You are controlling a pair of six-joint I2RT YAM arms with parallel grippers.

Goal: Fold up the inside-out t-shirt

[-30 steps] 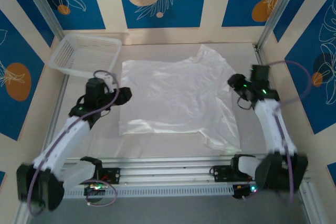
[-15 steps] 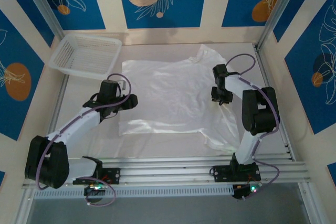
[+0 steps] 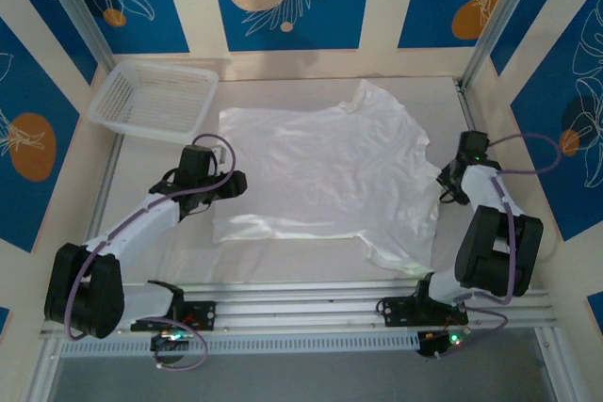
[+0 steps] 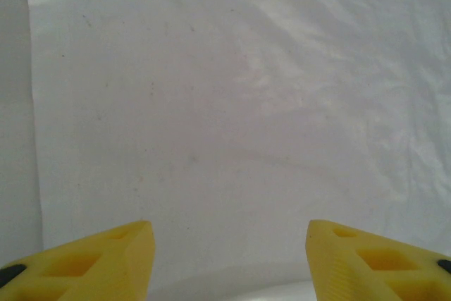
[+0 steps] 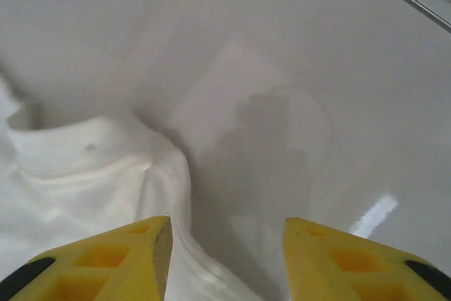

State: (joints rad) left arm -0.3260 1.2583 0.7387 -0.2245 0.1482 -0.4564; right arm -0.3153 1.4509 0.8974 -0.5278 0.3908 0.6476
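The white t-shirt lay spread flat and wrinkled in the middle of the table. My left gripper hung over its left edge, jaws apart and empty. My right gripper, likewise parted and empty, hung just beside its right edge. A white mesh basket sat at the far left.

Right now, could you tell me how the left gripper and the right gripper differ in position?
The left gripper is at the left edge of the t-shirt; the right gripper is beside its collar end. Cloth lies under the left gripper, mostly bare table under the right gripper. Both are open, holding nothing.
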